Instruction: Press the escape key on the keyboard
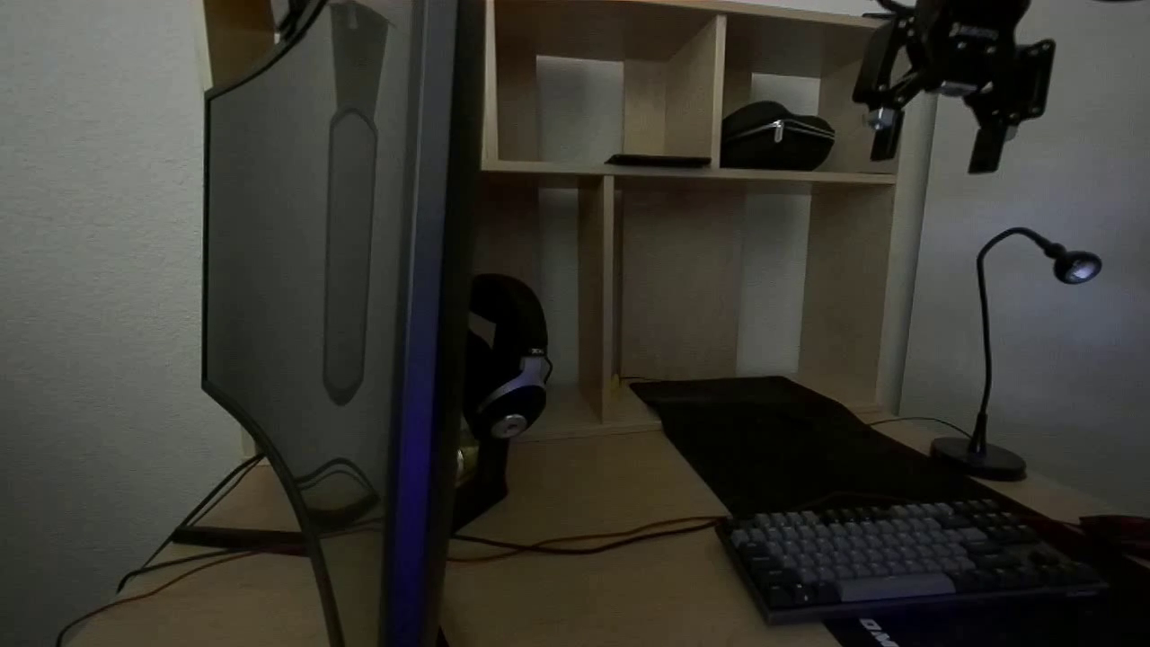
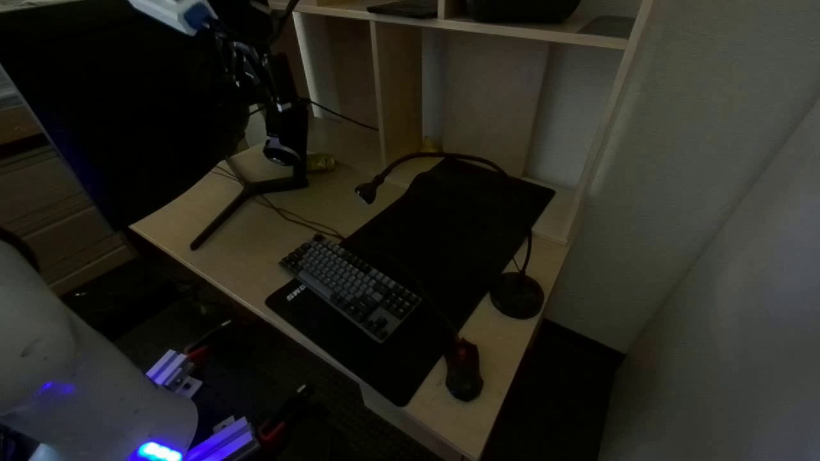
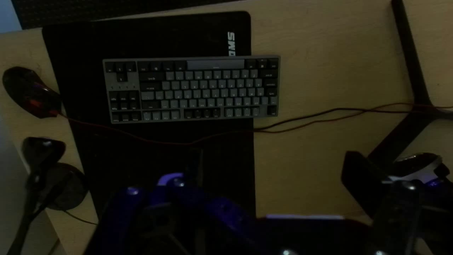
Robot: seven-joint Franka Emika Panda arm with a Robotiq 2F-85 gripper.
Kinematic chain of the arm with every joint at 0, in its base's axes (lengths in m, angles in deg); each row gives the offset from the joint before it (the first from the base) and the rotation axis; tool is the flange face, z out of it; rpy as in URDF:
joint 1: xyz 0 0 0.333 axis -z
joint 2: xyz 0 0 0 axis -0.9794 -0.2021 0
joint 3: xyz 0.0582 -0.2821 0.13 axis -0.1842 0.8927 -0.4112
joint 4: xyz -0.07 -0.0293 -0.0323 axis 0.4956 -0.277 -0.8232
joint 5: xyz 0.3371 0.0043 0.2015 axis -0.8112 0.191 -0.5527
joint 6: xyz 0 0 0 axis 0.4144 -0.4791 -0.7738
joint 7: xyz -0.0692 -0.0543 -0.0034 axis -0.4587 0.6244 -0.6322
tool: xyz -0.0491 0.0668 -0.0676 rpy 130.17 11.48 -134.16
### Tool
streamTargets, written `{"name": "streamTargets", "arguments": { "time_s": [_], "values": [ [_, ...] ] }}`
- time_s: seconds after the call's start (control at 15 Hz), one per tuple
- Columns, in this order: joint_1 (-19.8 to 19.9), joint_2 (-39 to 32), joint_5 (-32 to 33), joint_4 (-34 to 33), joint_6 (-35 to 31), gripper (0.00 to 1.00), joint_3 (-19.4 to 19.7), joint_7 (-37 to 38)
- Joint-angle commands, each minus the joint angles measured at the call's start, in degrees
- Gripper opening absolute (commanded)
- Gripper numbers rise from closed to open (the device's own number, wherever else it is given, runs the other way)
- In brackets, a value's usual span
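Slate-grey and near-black keycaps fill the tenkeyless keyboard (image 3: 193, 95), which lies near the front edge of a pale wood-toned desk (image 3: 318, 71), most of its length across a black desk mat (image 2: 442, 224). It appears upside down in the wrist view, with the space bar (image 3: 215, 64) toward the top and the function row toward the bottom. The escape key (image 3: 271, 110) is the dark corner key closing that row, on the end that reaches past the mat's edge over bare desktop; its legend is too small to read.

High above the desk, well apart from the keyboard, hangs the gripper (image 1: 934, 155), its two fingers (image 1: 988, 148) spread wide with the tips pointing down. Both sides also show in the wrist view, dark and partly blurred, a broad gap between them.

Red and black cables (image 3: 366, 111) run from the mat toward the foot of the monitor (image 1: 278, 243), which stands in both exterior views. Headphones (image 1: 512, 359) show beside it. Past the keyboard's arrow-key end sits a gaming mouse (image 2: 464, 374), near a gooseneck lamp (image 1: 977, 458). Behind, a shelf unit (image 1: 696, 99) holds a zippered black case (image 1: 777, 139).
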Motion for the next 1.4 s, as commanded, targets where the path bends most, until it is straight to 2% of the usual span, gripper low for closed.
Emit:
{"name": "streamTargets", "arguments": {
  "time_s": [0.0,0.13,0.2,0.53,0.8,0.93,1.07,1.33],
  "values": [
    [-1.5,1.2,-2.7,9.5,-13.0,1.0,-4.3,4.2],
    [-1.5,0.0,-2.9,10.7,-15.4,1.0,-5.8,7.5],
    [-1.7,-0.2,-2.0,8.5,-12.7,1.0,-5.0,5.9],
    [-2.0,-2.0,-1.8,9.5,-14.4,1.0,-6.1,7.3],
    [-5.3,-9.1,-9.0,10.2,-23.4,1.0,-6.3,6.8],
    [-5.7,-11.7,-10.2,10.6,-27.3,1.0,-6.1,6.9],
    [-5.4,-10.6,-8.8,10.2,-25.5,1.0,-6.3,7.8],
    [-5.4,-12.0,-8.9,10.2,-26.7,1.0,-6.3,8.3]
  ]
}}
